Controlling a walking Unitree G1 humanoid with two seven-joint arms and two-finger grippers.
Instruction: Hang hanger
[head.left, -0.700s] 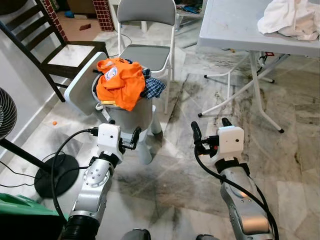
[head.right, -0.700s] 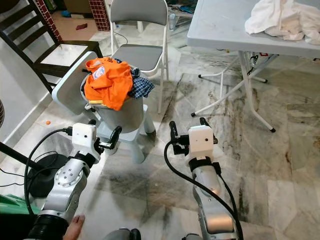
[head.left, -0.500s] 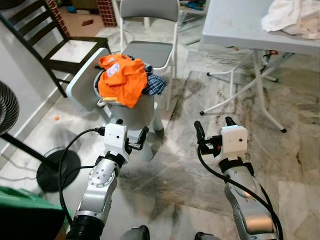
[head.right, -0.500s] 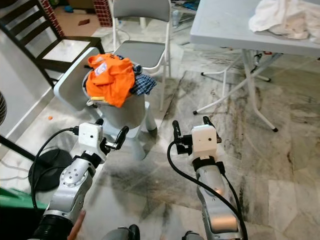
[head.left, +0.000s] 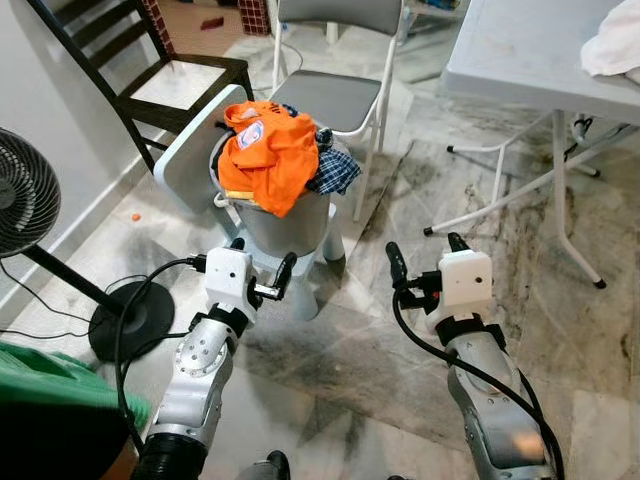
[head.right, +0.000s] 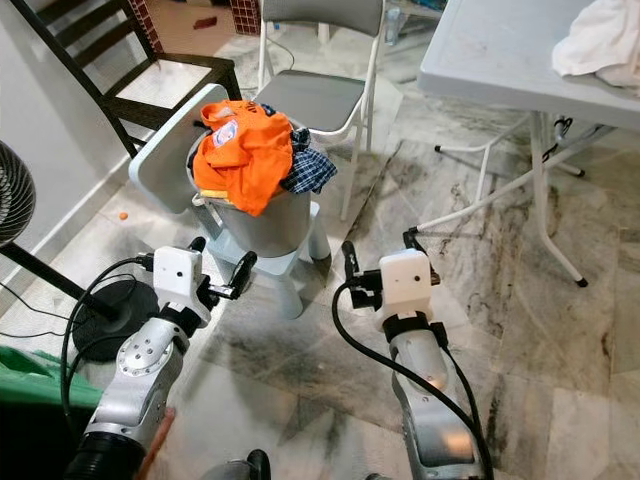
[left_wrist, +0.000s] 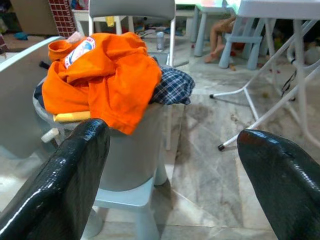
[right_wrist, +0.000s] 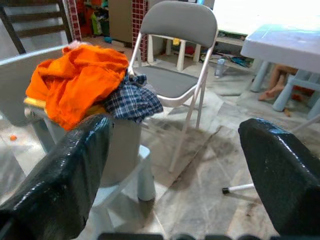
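A grey laundry bin (head.left: 285, 225) stands on a small white chair, its backrest to the left. An orange shirt (head.left: 272, 158) and a blue plaid cloth (head.left: 335, 172) are heaped over its rim. A yellow piece (left_wrist: 72, 116) pokes out under the orange shirt; I cannot tell what it is. My left gripper (head.left: 262, 255) is open and empty, just in front of the bin's base. To the right of the small chair, my right gripper (head.left: 424, 248) is open and empty, above the marble floor.
A grey folding chair (head.left: 335, 95) stands behind the bin, a dark wooden chair (head.left: 180, 80) beside it. A white folding table (head.left: 530, 60) with a white cloth (head.left: 615, 45) is at right. A fan (head.left: 25, 205) on a round base (head.left: 130, 320) is at left.
The whole picture has shifted: the bin and table now sit further right and the fan shows more. Both arms keep the same pose, fingers still open.
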